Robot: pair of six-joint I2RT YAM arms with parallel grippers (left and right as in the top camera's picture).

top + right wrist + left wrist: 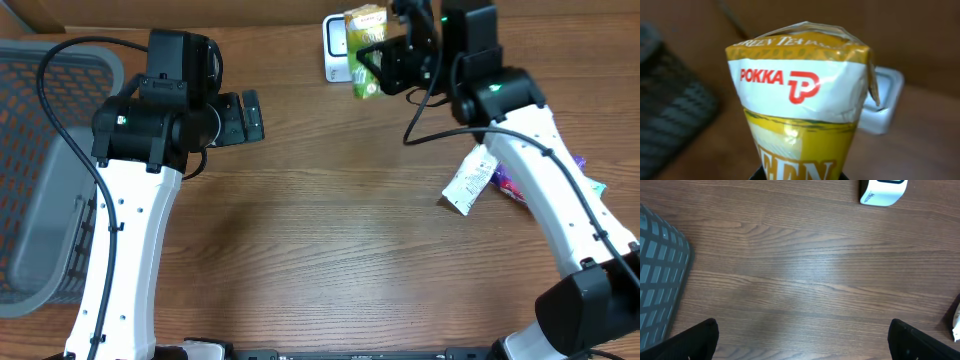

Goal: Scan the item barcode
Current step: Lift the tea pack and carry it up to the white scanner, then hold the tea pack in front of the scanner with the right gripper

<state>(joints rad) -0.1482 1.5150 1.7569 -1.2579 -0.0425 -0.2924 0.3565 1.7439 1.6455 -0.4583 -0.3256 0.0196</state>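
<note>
Wooden table [330,250] near the arms carries a white packet [470,180] on the right. Farther out, the left gripper [245,117] hangs wide apart, empty. Farthest, the right gripper [392,62] is clamped on a yellow drink carton [366,25] at the white scanner [335,45]. Presenting looks under way; next, probably turn its unseen barcode toward the scanner face.

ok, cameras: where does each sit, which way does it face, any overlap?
Overhead: fixed above the table, facing down; left arm, right arm, open left tool, right tool shut on the carton by the scanner.
Left wrist: on the left arm, facing down at bare wood; own fingertips at bottom corners.
Right wrist: on the right arm, facing along the carton; own tool barely shows.
Shared: scanner in all three; basket in all three.
</note>
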